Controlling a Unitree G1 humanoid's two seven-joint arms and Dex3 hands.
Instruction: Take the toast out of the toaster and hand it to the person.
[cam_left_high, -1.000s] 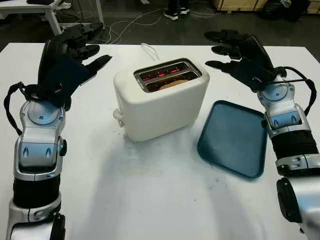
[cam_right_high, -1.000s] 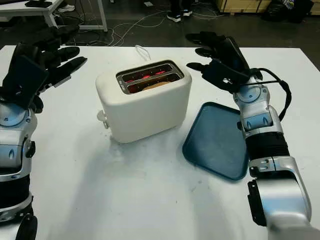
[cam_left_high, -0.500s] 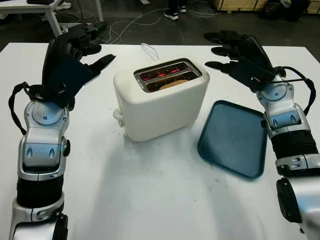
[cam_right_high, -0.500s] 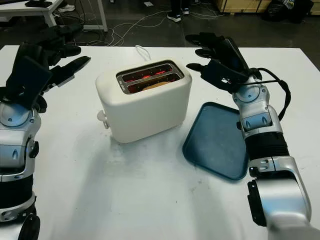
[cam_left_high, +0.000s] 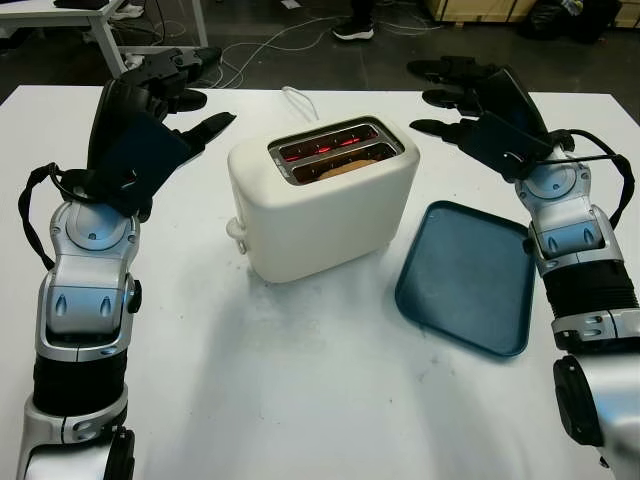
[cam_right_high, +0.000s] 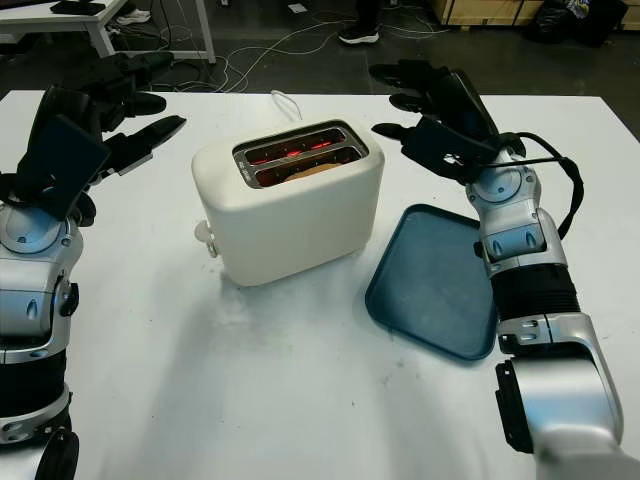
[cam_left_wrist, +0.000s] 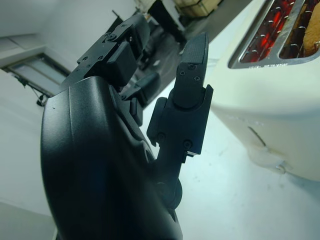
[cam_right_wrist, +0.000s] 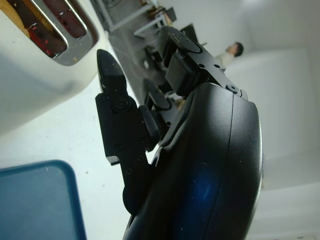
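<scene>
The left hand (cam_left_high: 150, 110), open at upper left, has crept toward the toaster (cam_left_high: 325, 195); the right hand (cam_left_high: 480, 105) hovers open at upper right. Toast (cam_left_high: 345, 168) sits untouched in the near slot, so the reach has barely begun.

Blue tray (cam_left_high: 465, 277) flat on white table (cam_left_high: 300, 400) — cables (cam_left_high: 260, 50) on floor beyond far edge.

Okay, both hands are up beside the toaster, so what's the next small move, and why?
Probably bring the right hand in over the toaster and down toward the near slot. The toast sits low in that slot, just below the rim, while the far slot glows red. Both hands are open and clear of the toaster, the left hand off to its other side, so nothing is grasped yet.
</scene>
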